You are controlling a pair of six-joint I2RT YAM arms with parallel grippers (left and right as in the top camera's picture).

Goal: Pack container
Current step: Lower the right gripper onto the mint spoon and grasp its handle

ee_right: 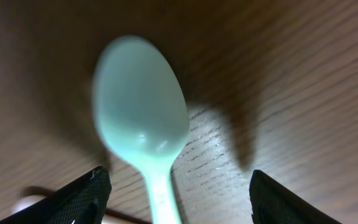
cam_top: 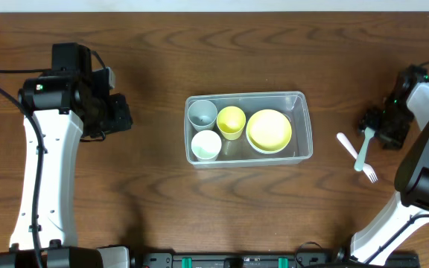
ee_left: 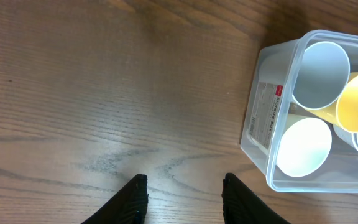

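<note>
On the counter (cam_top: 147,186), the container (cam_top: 306,123) sits centred between the arms, likely so either reaches it; a yellow bowl (cam_top: 269,129), grey cup (cam_top: 202,113), white cup (cam_top: 205,145) and yellow cup (cam_top: 231,121) already nest inside. The left hand (ee_left: 184,186) hangs near its left end, fingers apart, empty. The right hand (ee_right: 179,177), well to the right, straddles a mint spoon (ee_right: 140,99), fingers spread, not gripping

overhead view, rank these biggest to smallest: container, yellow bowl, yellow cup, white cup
1. container
2. yellow bowl
3. yellow cup and white cup: they look about alike, so not ranked.
</note>
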